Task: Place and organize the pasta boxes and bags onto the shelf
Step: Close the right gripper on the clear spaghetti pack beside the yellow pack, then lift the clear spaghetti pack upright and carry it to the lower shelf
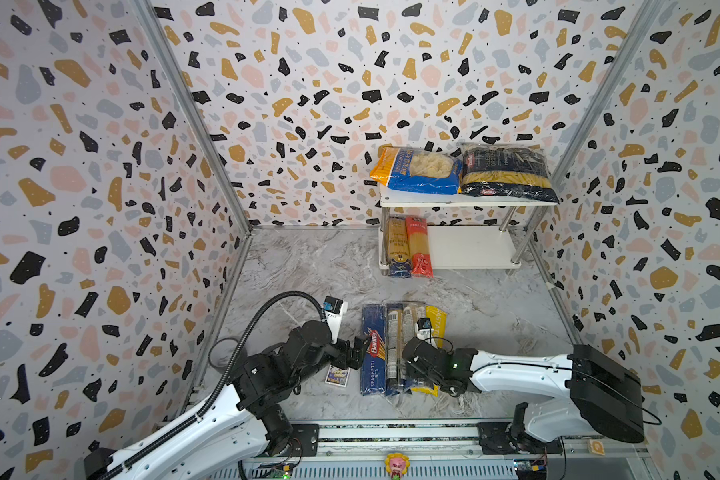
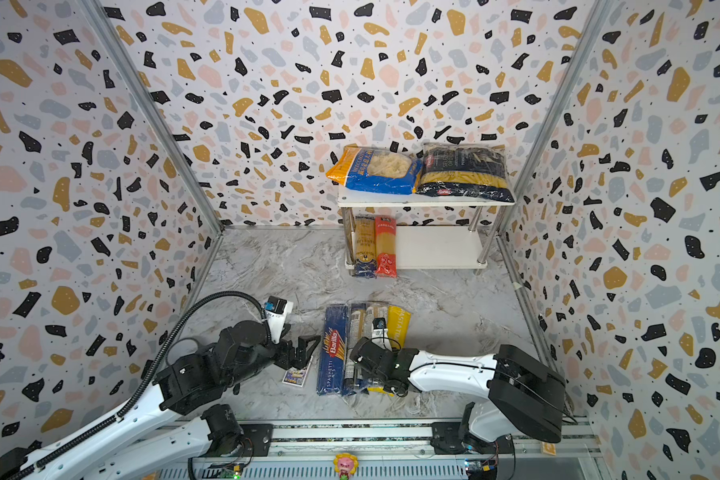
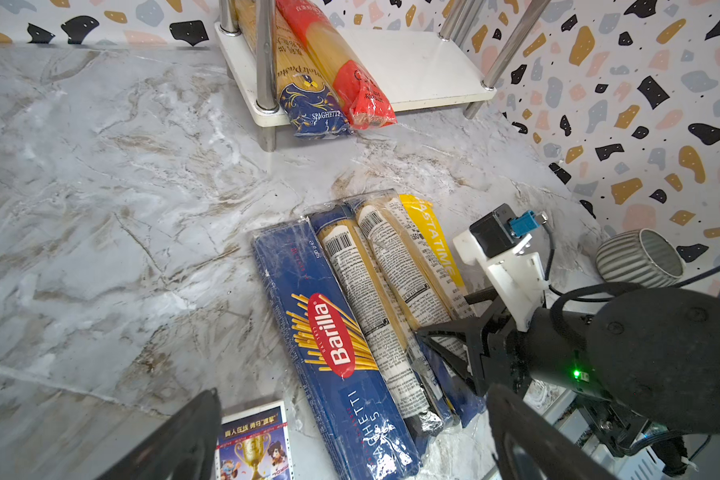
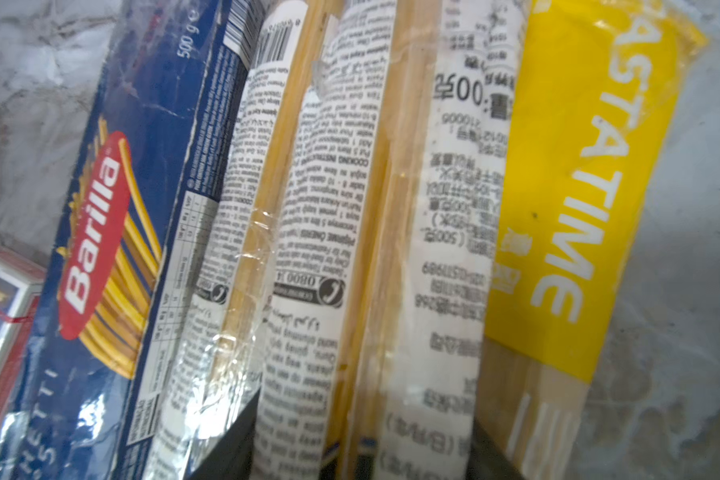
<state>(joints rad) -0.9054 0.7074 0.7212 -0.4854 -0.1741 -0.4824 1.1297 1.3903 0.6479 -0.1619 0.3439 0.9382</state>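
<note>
- Nearest: picture card (image 1: 337,376); lies flat on the desk (image 1: 308,270), just left of the near half of the Barilla box (image 1: 373,353).
- Above the card: left gripper (image 1: 356,352); hangs right at the Barilla box's left edge with jaws spread wide, grips nothing.
- From the right: right gripper (image 4: 360,449); points down onto the middle of the row with jaws partly apart, astride the middle packs. Cannot tell whether it presses on them or merely stands around them.
- On the desk, flat, side by side and touching, lengthwise near to far, from the left: Barilla box, blue-ended pack (image 3: 358,282), clear pack (image 3: 400,266), yellow Pastatime pack (image 1: 436,324).
- Farther back, to the right: shelf (image 1: 470,249); stands against the back wall (image 1: 308,124), well apart from the row.
- At the left end of its lower board: gold-and-navy pack (image 1: 398,249) and red pack (image 1: 418,249); lie side by side, touching, near ends jutting past the front edge.
- On its upper board: blue-orange bag (image 1: 416,170) on the left, navy bag (image 1: 508,174) on the right; lie flat, touching.
</note>
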